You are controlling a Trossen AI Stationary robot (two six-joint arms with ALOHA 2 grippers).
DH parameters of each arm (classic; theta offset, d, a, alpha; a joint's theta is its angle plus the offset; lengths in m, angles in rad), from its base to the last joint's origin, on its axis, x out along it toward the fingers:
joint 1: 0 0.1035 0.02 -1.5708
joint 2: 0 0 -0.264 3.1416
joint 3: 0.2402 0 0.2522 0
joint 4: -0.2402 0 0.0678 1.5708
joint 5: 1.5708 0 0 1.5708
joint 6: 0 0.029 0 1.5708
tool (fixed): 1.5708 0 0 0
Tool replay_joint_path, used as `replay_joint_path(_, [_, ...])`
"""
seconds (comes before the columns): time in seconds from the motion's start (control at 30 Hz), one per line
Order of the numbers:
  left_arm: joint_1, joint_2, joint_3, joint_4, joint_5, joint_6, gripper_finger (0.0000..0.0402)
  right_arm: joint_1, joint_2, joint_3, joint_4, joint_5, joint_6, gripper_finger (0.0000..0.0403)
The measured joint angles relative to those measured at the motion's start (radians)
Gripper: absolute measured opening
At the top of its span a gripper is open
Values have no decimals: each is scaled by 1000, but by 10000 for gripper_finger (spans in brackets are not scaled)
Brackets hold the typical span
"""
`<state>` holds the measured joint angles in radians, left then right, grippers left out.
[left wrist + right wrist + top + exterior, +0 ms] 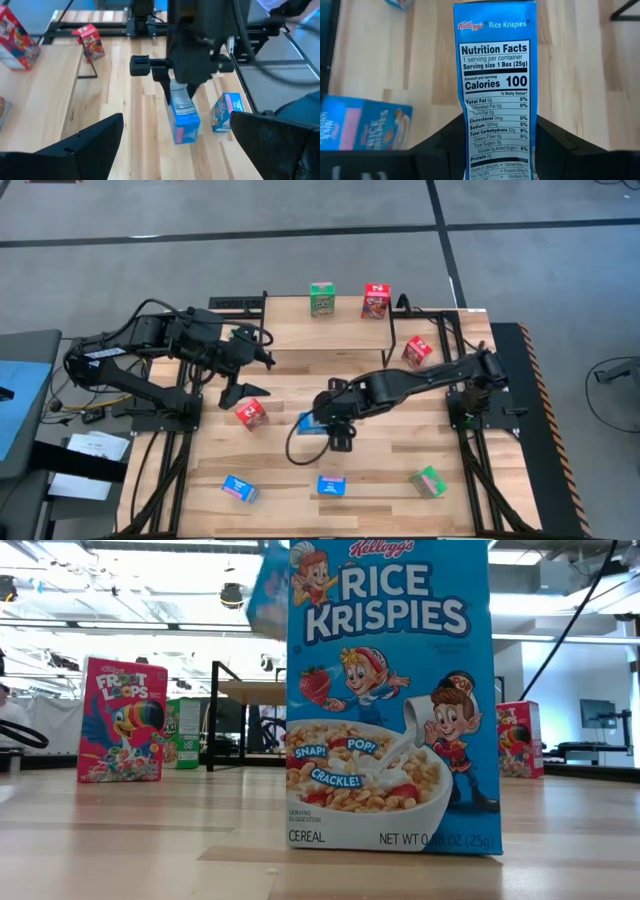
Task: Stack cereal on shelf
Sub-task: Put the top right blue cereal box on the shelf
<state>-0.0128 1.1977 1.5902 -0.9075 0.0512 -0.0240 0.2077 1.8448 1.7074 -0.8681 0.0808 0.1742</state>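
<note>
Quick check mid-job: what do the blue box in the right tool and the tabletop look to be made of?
Blue box in the right tool: thin printed cardboard, likely a slightly glossy coating; crisp folded edges and a printed nutrition panel show it. Tabletop: light wood in glued strips, smooth with a matte-to-satin finish; parallel seams and visible grain suggest butcher block, though a veneer can't be excluded.

The slatted bench [300,380] carries the shelf [325,330] and scattered cereal boxes [252,413] around the right claw [322,423].

Blue Rice Krispies box [312,423] tilted in the air above mid-table, clamped in the right pincer [328,420]
</note>
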Motion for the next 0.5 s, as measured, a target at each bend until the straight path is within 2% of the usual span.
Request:
replay_joint_path(0.33, [0, -15, -53, 9, -117, 46, 358, 10, -147, -1, 27, 1, -3, 198])
replay_joint_path(0.5, [0, -54, -167, 146, -116, 46, 358, 14, -219, -1, 45, 6, -7, 197])
